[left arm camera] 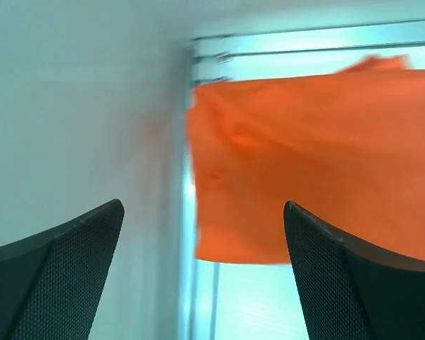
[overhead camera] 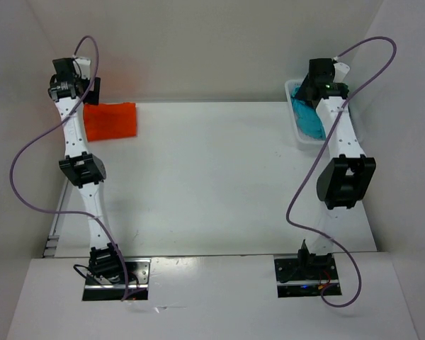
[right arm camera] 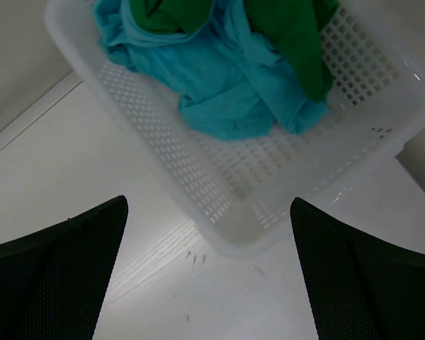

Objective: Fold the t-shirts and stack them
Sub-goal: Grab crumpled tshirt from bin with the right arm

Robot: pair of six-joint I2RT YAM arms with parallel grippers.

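Reach fully extended, left claw [left arm camera: 204, 212] gapes beside orange shirt [left arm camera: 319, 156], right claw [right arm camera: 209, 205] (seemingly hovering) gapes over basket [right arm camera: 163, 149].

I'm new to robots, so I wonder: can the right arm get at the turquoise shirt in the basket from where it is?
Probably yes. The right gripper hangs open over the white basket, the turquoise shirt lies mostly uncovered in it, and nothing blocks the way.
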